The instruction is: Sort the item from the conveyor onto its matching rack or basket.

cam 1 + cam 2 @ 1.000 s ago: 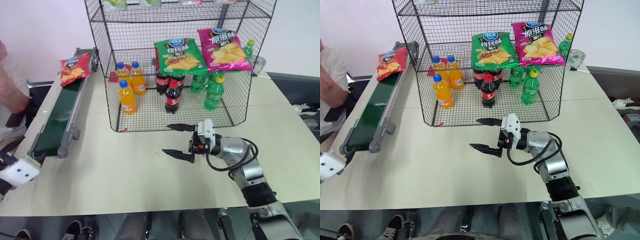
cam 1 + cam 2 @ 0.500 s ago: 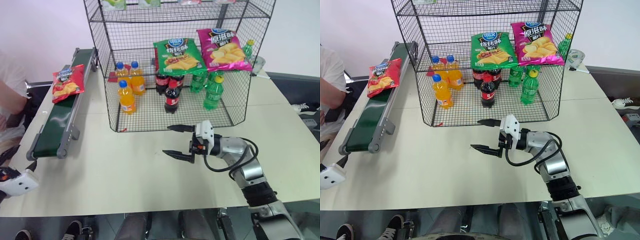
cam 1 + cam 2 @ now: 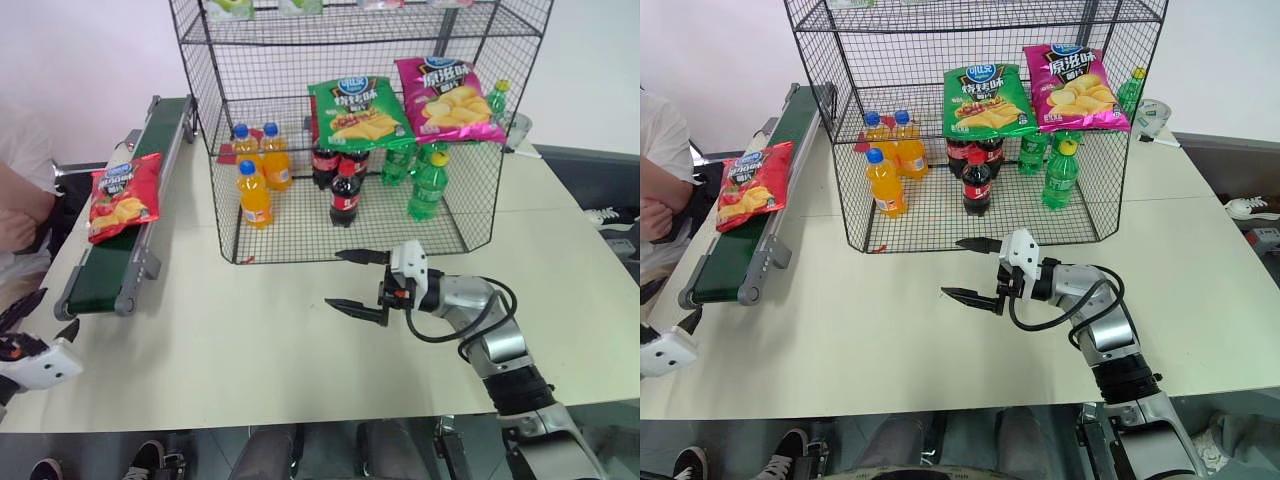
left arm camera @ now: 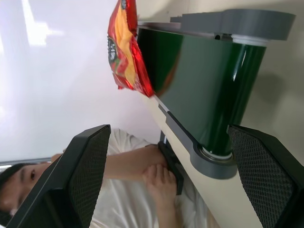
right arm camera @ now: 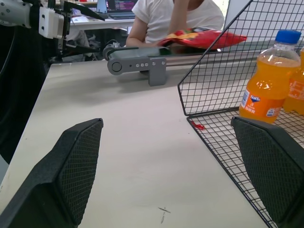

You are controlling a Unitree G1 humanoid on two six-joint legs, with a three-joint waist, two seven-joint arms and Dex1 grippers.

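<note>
Lying on the conveyor (image 3: 110, 262): the red chip bag (image 3: 122, 195).

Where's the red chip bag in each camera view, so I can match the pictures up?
Left eye view: red chip bag lies on the conveyor, left of the rack.
Right eye view: the bag lies on the belt, far left.
Left wrist view: the bag overhangs the belt's edge, away from the roller end.
Right wrist view: the bag sits on the belt behind the mesh.
Shared landmark: the conveyor's grey roller end.
</note>
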